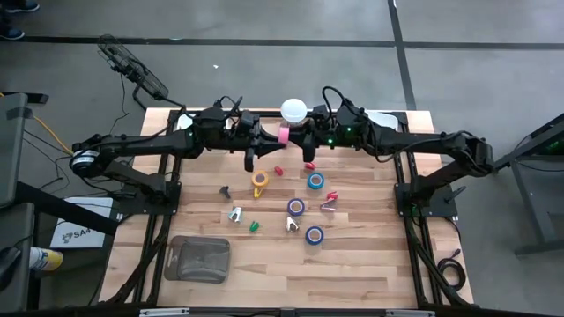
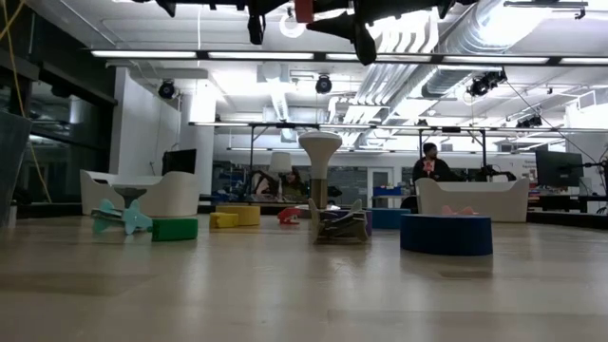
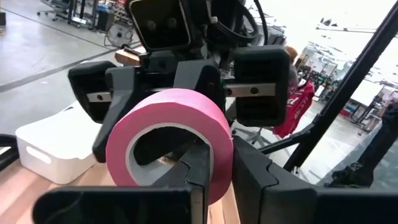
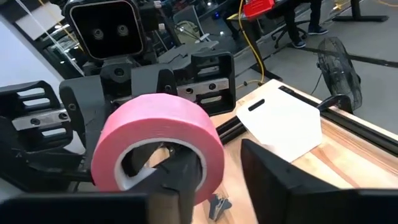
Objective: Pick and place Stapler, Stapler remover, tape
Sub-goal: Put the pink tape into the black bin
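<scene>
Our left claw (image 1: 267, 138) is pinching the wall of the pink tape (image 3: 168, 134), one finger through the roll's open centre and the other pressed against its outside. The roll is held in the air above the far middle of the desk (image 1: 352, 264). Facing it, our right claw (image 4: 227, 171) is spread, one finger inside the ring and the other standing clear of the roll's outer face. We judge this a hand-over. To do it well, we should keep the left pinch firm and level, then draw the right claw straight back along the ring's axis so its inner finger does not catch the roll. The other tape rolls (image 1: 296, 207) lie below, near the desk's middle.
</scene>
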Available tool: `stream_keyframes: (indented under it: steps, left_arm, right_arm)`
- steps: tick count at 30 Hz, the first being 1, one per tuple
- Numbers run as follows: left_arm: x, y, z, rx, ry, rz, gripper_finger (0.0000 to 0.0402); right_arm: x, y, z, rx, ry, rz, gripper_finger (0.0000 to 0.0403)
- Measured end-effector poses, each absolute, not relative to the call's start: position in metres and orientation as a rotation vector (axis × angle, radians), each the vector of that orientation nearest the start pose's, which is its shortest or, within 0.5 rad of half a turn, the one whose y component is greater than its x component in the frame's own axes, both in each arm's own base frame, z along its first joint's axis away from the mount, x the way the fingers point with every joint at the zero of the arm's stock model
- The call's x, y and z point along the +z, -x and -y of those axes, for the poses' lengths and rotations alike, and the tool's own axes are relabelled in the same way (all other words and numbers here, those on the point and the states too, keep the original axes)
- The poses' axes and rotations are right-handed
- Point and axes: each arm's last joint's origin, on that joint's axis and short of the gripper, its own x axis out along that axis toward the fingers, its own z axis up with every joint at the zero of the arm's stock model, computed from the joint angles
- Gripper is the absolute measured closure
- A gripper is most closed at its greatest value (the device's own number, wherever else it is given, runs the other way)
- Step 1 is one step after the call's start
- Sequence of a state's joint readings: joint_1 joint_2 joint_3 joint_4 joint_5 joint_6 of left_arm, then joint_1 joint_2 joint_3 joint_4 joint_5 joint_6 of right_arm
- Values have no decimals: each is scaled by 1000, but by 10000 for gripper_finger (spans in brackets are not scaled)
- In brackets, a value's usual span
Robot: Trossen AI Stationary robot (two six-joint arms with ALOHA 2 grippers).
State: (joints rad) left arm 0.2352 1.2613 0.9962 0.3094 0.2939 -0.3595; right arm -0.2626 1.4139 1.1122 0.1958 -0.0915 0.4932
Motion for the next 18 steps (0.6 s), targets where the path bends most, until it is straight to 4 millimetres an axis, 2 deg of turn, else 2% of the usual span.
stream_keyframes:
  steps: [3,8,14,18]
  left_arm:
    - [352,-280,-58,-65,349,19,367]
    - [352,-270,-57,-23,350,-51,367]
    - [350,-242,-50,13,404,-222,367]
    - [345,-222,-43,5,501,-361,367]
  right_arm:
    - [342,-313,81,-183,-507,-61,265]
    - [348,-301,80,-207,-445,-89,256]
    - [352,-283,78,-278,-408,-159,255]
    - [355,-276,76,-303,-404,-175,254]
